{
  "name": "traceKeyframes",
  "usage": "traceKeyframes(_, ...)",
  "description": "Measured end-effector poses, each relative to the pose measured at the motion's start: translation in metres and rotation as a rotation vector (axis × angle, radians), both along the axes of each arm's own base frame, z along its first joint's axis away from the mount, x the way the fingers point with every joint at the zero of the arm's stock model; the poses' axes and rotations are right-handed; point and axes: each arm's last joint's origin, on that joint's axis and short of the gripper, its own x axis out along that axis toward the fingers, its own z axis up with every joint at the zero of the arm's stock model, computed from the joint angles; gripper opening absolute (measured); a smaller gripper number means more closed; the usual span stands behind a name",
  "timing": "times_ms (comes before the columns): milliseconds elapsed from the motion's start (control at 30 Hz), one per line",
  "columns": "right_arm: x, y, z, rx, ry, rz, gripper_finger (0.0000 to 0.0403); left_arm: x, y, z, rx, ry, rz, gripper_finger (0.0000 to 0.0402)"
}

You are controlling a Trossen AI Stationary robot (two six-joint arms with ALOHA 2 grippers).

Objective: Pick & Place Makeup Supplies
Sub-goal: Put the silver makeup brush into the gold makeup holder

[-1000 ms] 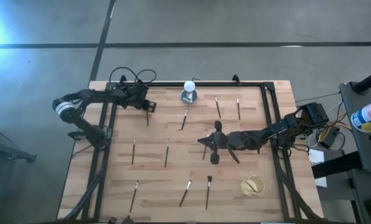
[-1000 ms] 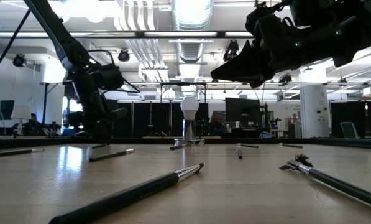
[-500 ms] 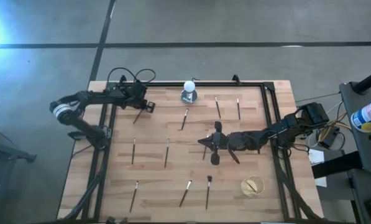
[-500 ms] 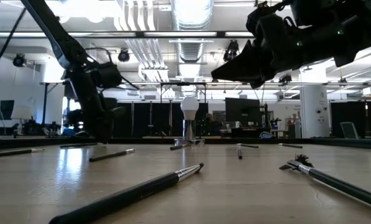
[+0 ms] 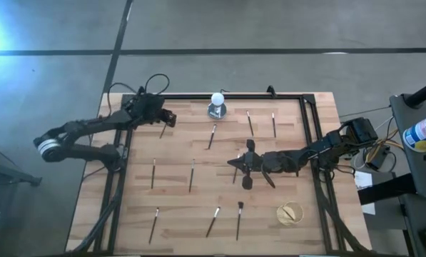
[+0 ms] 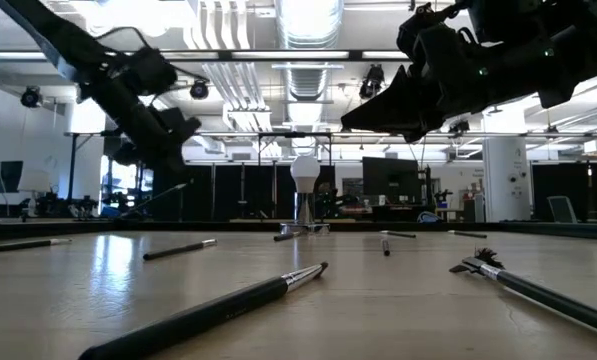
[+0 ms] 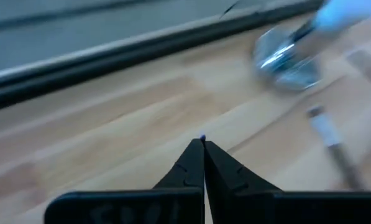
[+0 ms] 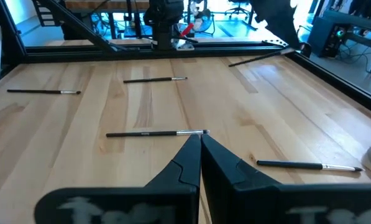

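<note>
— What has moved?
— The left gripper (image 5: 168, 118) has swung up off the table (image 5: 198, 200), pinched onto a brush (image 5: 163, 129) near the white ball (image 5: 217, 99).
— Other brushes?
— Scattered flat from the near edge toward that ball.
— The right gripper (image 5: 242, 165)?
— Fingers together, empty, hovering mid-table, nearer than the ball.

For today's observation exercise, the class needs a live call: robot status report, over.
Left gripper shut on a brush, lifted at the table's far-left corner. Right gripper shut, empty, mid-table. Other brushes lie flat; nothing blocking.
</note>
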Motion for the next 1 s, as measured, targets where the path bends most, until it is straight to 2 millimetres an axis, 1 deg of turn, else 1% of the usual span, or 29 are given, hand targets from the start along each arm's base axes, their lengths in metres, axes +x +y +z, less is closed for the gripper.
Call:
traceKeyframes(200,0.007,-0.002,-0.01,0.038,-0.017,-0.008,0.0008,0.011,-0.037,-0.006,0.137,-0.335,-0.142,0.0)
traceKeyframes(300,0.019,-0.003,-0.012,0.11,-0.081,0.037,0.0008,0.016,-0.059,-0.008,0.201,-0.486,-0.247,0.0)
traceKeyframes(400,0.034,-0.007,-0.01,0.163,-0.142,0.025,0.0008,0.019,-0.078,-0.006,0.261,-0.601,-0.352,0.0)
traceKeyframes(500,0.048,-0.016,-0.002,0.204,-0.188,-0.004,0.0009,0.021,-0.095,0.0,0.324,-0.681,-0.442,0.0)
traceKeyframes(633,0.062,-0.032,0.014,0.284,-0.234,0.027,0.0011,0.024,-0.113,0.008,0.389,-0.756,-0.542,0.0)
traceKeyframes(700,0.068,-0.038,0.022,0.292,-0.258,0.039,0.0019,0.026,-0.12,0.011,0.4,-0.778,-0.579,0.0)
traceKeyframes(867,0.084,-0.04,0.045,0.287,-0.334,0.102,0.0067,0.033,-0.13,0.024,0.423,-0.816,-0.633,0.0)
traceKeyframes(1000,0.097,-0.041,0.056,0.258,-0.297,0.086,0.0112,0.038,-0.134,0.034,0.444,-0.844,-0.653,0.0)
